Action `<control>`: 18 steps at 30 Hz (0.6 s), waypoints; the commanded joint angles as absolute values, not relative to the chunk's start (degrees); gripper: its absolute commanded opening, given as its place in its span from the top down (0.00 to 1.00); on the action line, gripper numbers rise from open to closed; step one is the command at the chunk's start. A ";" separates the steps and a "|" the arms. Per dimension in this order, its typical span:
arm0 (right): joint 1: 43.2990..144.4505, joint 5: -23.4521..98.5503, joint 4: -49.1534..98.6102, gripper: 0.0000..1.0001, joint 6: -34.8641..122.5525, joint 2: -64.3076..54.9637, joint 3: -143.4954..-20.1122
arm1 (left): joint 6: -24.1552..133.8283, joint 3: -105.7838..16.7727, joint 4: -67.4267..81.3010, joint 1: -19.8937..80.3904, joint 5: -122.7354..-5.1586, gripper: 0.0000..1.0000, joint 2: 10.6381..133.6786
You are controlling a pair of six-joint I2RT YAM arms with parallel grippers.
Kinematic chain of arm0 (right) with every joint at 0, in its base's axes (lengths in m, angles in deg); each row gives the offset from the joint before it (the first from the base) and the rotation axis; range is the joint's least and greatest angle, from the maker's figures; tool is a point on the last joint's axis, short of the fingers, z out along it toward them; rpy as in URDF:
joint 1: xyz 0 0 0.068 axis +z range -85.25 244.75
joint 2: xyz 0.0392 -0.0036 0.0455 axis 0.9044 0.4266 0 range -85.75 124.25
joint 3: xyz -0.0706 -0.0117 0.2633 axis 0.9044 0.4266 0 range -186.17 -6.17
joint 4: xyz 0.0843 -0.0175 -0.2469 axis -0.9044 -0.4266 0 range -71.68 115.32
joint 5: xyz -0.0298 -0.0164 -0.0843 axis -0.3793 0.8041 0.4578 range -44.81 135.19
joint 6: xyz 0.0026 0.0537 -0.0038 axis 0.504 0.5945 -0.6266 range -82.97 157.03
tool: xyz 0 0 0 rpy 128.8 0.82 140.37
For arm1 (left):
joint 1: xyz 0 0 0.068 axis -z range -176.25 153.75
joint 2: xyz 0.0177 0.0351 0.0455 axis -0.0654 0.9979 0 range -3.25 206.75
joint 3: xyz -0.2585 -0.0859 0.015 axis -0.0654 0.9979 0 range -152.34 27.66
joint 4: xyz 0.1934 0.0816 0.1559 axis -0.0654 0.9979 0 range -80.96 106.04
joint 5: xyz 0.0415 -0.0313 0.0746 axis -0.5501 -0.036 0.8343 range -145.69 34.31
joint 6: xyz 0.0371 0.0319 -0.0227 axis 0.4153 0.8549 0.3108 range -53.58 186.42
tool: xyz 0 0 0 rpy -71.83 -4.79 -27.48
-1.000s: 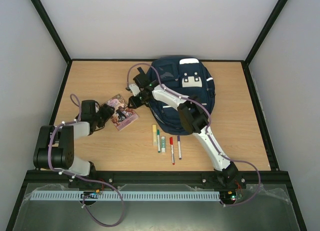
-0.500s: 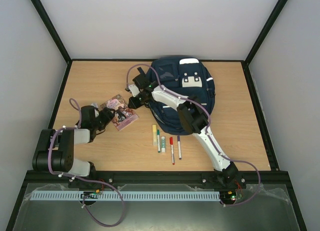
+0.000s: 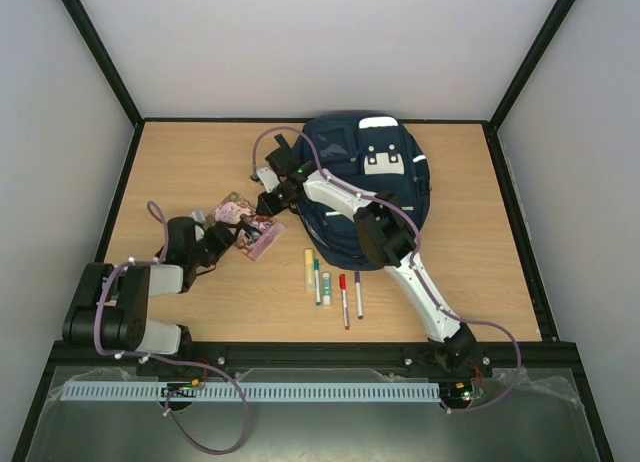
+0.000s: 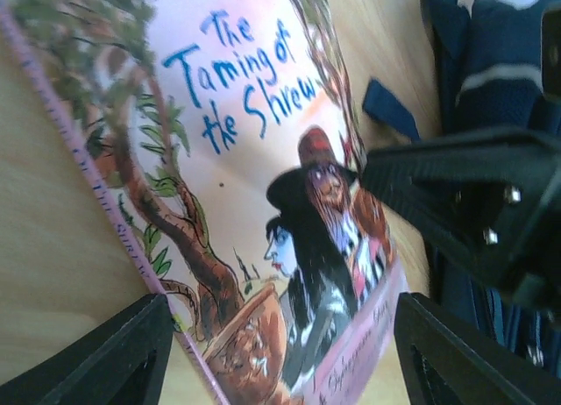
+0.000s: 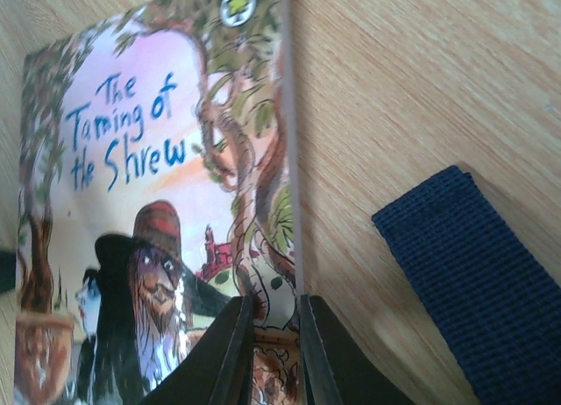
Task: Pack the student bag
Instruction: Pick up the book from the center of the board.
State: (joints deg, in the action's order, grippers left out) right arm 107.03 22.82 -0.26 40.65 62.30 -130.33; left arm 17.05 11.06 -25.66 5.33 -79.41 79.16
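Note:
The student bag (image 3: 370,177), navy with white stripes and grey patches, lies at the back middle of the table. A picture book, "The Taming of the Shrew" (image 3: 250,229), lies left of it flat on the table. My right gripper (image 3: 268,204) reaches across and is nearly shut over the book's edge; the right wrist view shows both fingers (image 5: 238,335) above the book (image 5: 149,203), not pinching it. My left gripper (image 3: 218,240) is open just left of the book; in the left wrist view its gripper (image 4: 280,357) straddles the book's (image 4: 254,159) near corner, with a finger against its edge.
Several pens and a yellow highlighter (image 3: 309,267) lie in a row in front of the bag, including a red pen (image 3: 343,300). A navy bag strap (image 5: 478,273) lies on the wood beside the book. The bag (image 4: 500,81) and the right gripper (image 4: 465,203) show beyond the book in the left wrist view.
The book has turned a little and shifted slightly right. My left gripper has drawn a little nearer and to the right, beside the book.

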 commanded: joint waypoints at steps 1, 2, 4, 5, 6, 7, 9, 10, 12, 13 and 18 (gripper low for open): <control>110.63 23.61 -15.57 0.85 40.27 75.00 -124.43 | 13.66 11.39 -23.65 10.23 -89.76 0.29 73.50; 110.55 23.45 -15.61 0.85 40.31 75.24 -124.39 | 13.46 11.18 -22.83 10.56 -89.19 0.29 71.54; 110.58 23.12 -15.65 0.86 40.34 75.50 -124.26 | 13.13 10.79 -20.92 11.10 -87.35 0.28 67.11; 110.61 23.01 -15.61 0.87 40.34 75.42 -124.03 | 12.90 10.68 -19.88 11.21 -86.31 0.27 65.28; 110.65 22.96 -15.53 0.88 40.31 75.35 -123.72 | 12.63 10.58 -18.43 11.29 -85.08 0.27 63.68; 110.75 23.33 -15.37 0.88 40.33 75.23 -123.23 | 12.43 10.37 -16.15 11.31 -83.72 0.27 61.96; 111.11 23.85 -14.72 0.90 40.47 74.73 -121.70 | 12.49 9.70 -10.59 11.39 -80.98 0.27 59.09; 111.39 23.83 -14.50 0.90 40.54 74.36 -120.70 | 12.59 9.20 -7.12 11.38 -79.25 0.27 57.39; 112.14 23.71 -14.14 0.92 40.44 73.78 -118.78 | 12.57 8.28 2.19 11.40 -74.30 0.27 53.83; 112.83 23.94 -14.10 0.92 40.38 73.66 -117.91 | 12.64 7.72 6.95 11.32 -71.32 0.27 52.31; 114.62 23.45 -13.96 0.93 39.93 74.27 -114.89 | 15.00 7.99 19.77 10.04 -66.52 0.24 48.70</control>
State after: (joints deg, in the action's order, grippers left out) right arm 109.85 18.27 7.41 40.25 61.64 -124.99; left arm 13.47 8.44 4.33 11.04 -72.50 50.44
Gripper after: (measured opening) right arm 0.071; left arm 0.740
